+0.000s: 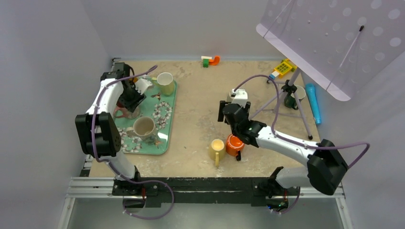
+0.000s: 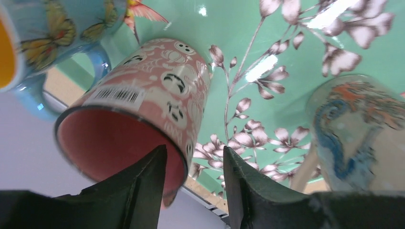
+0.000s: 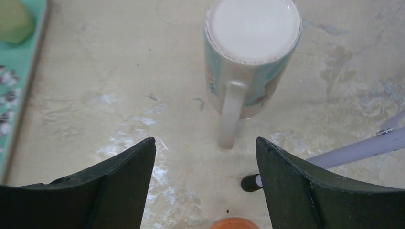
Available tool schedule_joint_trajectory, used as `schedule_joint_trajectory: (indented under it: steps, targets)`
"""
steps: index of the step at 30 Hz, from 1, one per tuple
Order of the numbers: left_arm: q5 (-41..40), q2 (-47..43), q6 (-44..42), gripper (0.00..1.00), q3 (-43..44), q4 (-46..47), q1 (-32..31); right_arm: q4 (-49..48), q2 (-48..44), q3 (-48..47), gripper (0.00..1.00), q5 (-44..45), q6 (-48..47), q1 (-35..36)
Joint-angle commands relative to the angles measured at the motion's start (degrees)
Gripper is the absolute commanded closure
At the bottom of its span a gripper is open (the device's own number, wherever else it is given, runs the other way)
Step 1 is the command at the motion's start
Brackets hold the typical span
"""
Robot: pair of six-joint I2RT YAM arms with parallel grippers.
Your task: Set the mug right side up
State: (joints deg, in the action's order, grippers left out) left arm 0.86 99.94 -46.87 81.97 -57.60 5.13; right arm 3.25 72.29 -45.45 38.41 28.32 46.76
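Observation:
An upside-down white mug (image 3: 250, 33) stands on the table with its flat base up and its handle (image 3: 231, 112) pointing at my right gripper (image 3: 205, 140). That gripper is open and empty, a short way back from the handle; both show in the top view, mug (image 1: 239, 97) and gripper (image 1: 233, 109). My left gripper (image 2: 195, 149) is open over the green floral tray (image 2: 286, 28). It straddles the rim of a tilted pink patterned mug (image 2: 157, 81), one finger inside its mouth and one outside.
On the tray (image 1: 172, 109) are a blue butterfly mug (image 2: 47, 33), a beige mug with blue pattern (image 2: 358, 124) and a pale green mug (image 1: 165, 82). An orange mug (image 1: 234, 144) and a yellow mug (image 1: 217, 147) stand near the front. A stand leg (image 3: 353, 150) lies right of the white mug.

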Motion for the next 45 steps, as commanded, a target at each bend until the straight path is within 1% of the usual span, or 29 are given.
schedule_joint_trajectory:
  steps: [1, 3, 6, 10, 13, 15, 16, 17, 18, 21, 22, 26, 29, 31, 34, 37, 39, 42, 44, 45]
  targets:
    - [5.89, -7.84, 3.04, 0.48, 5.22, -4.49, 0.01, -5.68, 3.90, 2.01, 0.21, 5.05, 2.36, -0.71]
    - [7.26, -10.33, 3.84, 0.47, 6.43, -5.80, 0.03, -7.18, 6.38, 1.98, 0.23, 5.77, 2.74, -1.38]
    - [9.92, -15.36, 4.61, 0.46, 6.79, -7.27, -0.01, -11.30, 9.34, 2.66, 0.26, 3.17, 2.02, -3.50]
    - [14.78, -21.21, 5.20, 0.44, 6.30, -8.53, -0.21, -12.28, 14.01, 1.10, 0.28, 2.41, 2.26, -6.27]
    - [20.56, -24.56, 5.85, 0.43, 5.93, -9.82, -0.34, -12.93, 18.20, -1.19, 0.30, 0.45, 1.21, -8.41]
    - [25.21, -26.26, 6.93, 0.43, 5.85, -11.38, -0.62, -12.93, 21.23, -2.63, 0.35, -0.40, 1.02, -9.67]
    - [27.29, -27.22, 7.81, 0.43, 5.71, -11.66, -0.74, -12.58, 22.20, -3.38, 0.42, -0.59, 0.92, -9.94]
    - [29.19, -28.16, 8.72, 0.43, 5.47, -11.74, -0.74, -12.34, 22.84, -3.90, 0.52, -0.55, 0.74, -10.02]
    - [31.24, -29.17, 9.64, 0.43, 5.05, -11.63, -0.78, -12.48, 22.99, -4.16, 0.65, -0.58, 0.55, -10.02]
    - [36.87, -32.76, 13.02, 0.43, 3.86, -9.62, -0.77, -15.80, 21.84, -3.45, 0.97, -1.29, -1.32, -10.04]
    - [38.84, -33.81, 14.37, 0.43, 3.47, -8.84, -0.79, -17.08, 21.19, -3.20, 1.00, -1.66, -2.28, -9.96]
    - [48.10, -36.68, 21.46, 0.41, 3.54, -5.64, -0.78, -19.73, 17.29, -4.91, 1.00, -7.84, -8.01, -9.94]
    - [54.34, -38.21, 28.26, 0.35, 3.30, -1.73, -0.79, -24.09, 9.91, -5.03, 1.00, -17.15, -9.94, -9.30]
    - [60.12, -38.72, 32.03, 0.29, 3.09, 0.02, -0.78, -28.39, 3.89, -4.16, 1.00, -20.73, -9.88, -8.03]
    - [66.75, -38.57, 37.82, 0.23, 3.53, 2.44, -0.75, -34.47, -4.90, -3.40, 1.00, -25.99, -9.22, -5.11]
    - [72.21, -39.03, 46.90, 0.19, 2.45, 9.69, -0.78, -45.29, -10.23, -0.68, 1.00, -34.42, -5.43, -2.97]
    - [73.27, -40.22, 52.34, 0.16, 1.40, 16.36, -1.51, -52.49, -11.13, 0.73, 1.00, -38.59, -1.94, -2.04]
    - [72.36, -42.08, 56.25, 0.13, 1.23, 23.52, -4.41, -62.25, -9.95, 1.56, 1.00, -43.83, 3.90, -0.97]
    - [72.41, -42.61, 61.70, 0.13, 0.80, 29.53, -4.69, -67.69, -8.27, 1.81, 1.00, -45.83, 6.46, 0.52]
    - [72.61, -42.73, 64.58, 0.13, 0.57, 32.33, -6.29, -69.16, -7.35, 1.31, 1.00, -46.39, 7.47, 1.31]
